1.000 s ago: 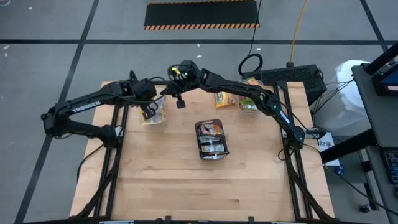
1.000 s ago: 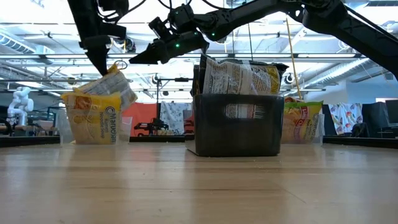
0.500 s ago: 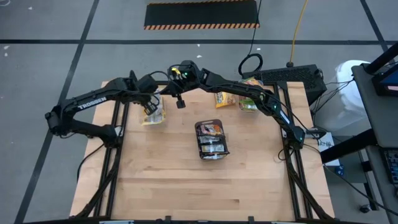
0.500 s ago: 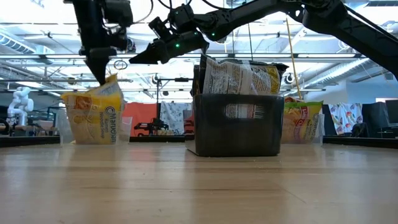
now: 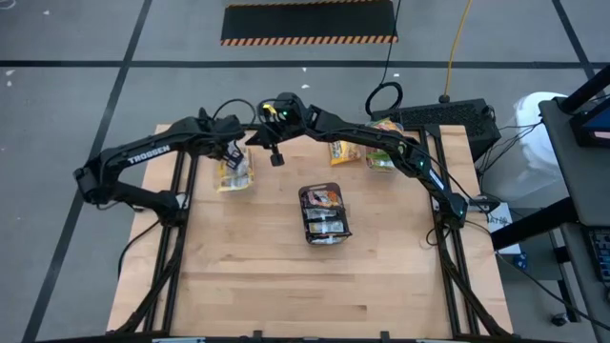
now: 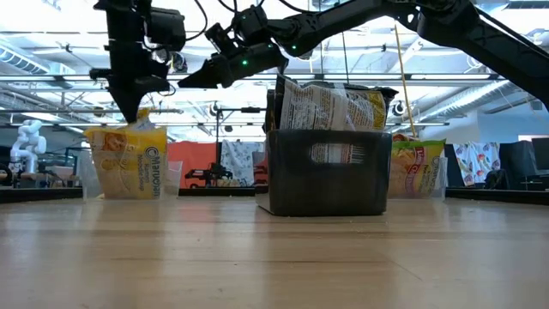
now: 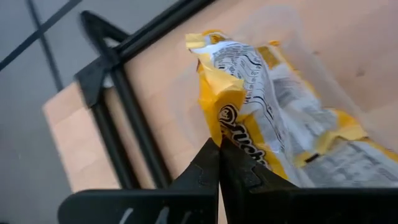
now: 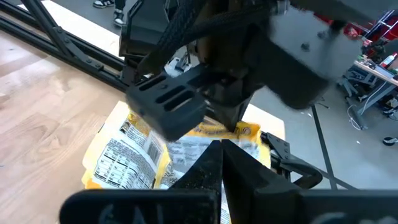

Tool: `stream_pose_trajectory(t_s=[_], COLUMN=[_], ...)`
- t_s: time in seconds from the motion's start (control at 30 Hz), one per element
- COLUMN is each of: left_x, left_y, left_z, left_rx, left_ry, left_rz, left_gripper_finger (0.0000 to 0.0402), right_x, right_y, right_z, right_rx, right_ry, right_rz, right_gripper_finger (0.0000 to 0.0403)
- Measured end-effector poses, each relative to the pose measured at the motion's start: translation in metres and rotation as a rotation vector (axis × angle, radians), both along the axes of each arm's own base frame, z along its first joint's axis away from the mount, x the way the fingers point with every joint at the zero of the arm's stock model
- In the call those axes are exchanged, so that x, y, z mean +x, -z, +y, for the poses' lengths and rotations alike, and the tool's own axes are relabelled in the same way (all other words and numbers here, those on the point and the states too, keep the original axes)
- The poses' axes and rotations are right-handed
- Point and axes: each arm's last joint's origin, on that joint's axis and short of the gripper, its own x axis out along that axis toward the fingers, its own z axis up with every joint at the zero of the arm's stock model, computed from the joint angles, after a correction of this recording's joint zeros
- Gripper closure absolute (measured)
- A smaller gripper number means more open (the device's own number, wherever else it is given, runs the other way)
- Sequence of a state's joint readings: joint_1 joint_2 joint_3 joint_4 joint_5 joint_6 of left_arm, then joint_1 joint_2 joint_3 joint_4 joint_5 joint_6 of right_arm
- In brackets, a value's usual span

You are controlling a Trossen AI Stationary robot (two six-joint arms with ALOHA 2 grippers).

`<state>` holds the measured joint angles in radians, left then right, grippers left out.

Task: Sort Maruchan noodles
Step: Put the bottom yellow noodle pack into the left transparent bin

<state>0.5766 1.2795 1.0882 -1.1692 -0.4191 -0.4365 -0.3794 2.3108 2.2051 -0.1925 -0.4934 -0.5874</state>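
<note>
My left gripper (image 6: 133, 114) (image 5: 232, 158) is shut over the clear left tub (image 6: 94, 176), on a yellow noodle packet (image 7: 239, 106) that stands among other yellow packets (image 6: 130, 161) (image 5: 234, 174). My right gripper (image 8: 221, 149) (image 6: 184, 82) is shut and holds nothing; it hovers high, just right of the left gripper. Packets with whitish printed labels (image 5: 322, 211) stand in the dark grey tray (image 6: 326, 176) at mid-table. Green-edged orange-pink packets (image 6: 418, 166) (image 5: 383, 152) stand in a clear tub on the right. My left gripper pinches the yellow packet by its crumpled top edge (image 7: 212, 127), between its two fingertips. The fingers come from above, pointing down. The packet stands roughly upright below them, its lower part inside the left tub among the other yellow packets.
A further yellow packet (image 5: 338, 152) sits by the right tub near the far edge. The near half of the wooden table (image 5: 315, 286) holds nothing. Black frame rails (image 5: 181, 191) run along both table sides. A black box and cables (image 5: 448, 116) lie beyond the far right corner.
My left gripper has moved down and a little toward the far edge, staying shut. The yellow packet, which hung tilted above the left tub, has swung upright and gone down among the other yellow packets. My right arm has kept still.
</note>
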Motion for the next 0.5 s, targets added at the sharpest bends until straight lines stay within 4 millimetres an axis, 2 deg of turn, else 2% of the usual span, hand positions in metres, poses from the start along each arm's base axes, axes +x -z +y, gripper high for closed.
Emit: stream_pose_trajectory(t_s=[0.3,0.5], left_x=[-0.0094,-0.0087], left_y=[-0.0074,-0.0062], left_z=[-0.0043,-0.0039], left_rx=[0.053,0.050], left_ry=[-0.137,-0.146], left_rz=[-0.043,-0.040], left_gripper_finger=[0.0401,0.0401], right_x=[0.0000,0.0000], right_y=[0.0000,0.0000], right_z=[0.0000,0.0000], right_rx=[0.000,0.000], right_ry=[0.000,0.000], right_rz=[0.000,0.000], right_gripper_finger=[0.0403,0.0403])
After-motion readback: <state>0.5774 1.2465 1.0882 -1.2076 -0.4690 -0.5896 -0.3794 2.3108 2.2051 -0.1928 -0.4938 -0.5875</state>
